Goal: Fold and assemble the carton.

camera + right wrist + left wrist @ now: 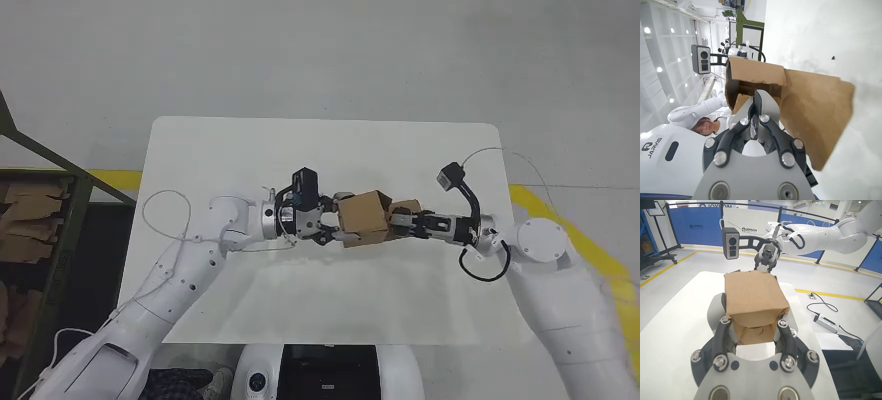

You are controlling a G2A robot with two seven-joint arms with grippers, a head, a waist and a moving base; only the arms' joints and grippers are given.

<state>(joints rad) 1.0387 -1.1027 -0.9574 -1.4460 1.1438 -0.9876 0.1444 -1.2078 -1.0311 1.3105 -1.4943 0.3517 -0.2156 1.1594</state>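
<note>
Top view: left gripper (333,224) clamps the carton (362,217) at 9 o'clock, anchoring it. Right gripper (398,222) pushes closed fingers into its 3 o'clock open end.

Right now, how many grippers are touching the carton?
2. The left gripper clasps one open end of the carton from both sides. The right gripper, fingers together, pokes into the opposite open end.

White, glossy arms (185,262) carrying black cables (801,240); grey wrist plates (753,380), black linkage fingers (785,336), silver screws (720,362).
</note>
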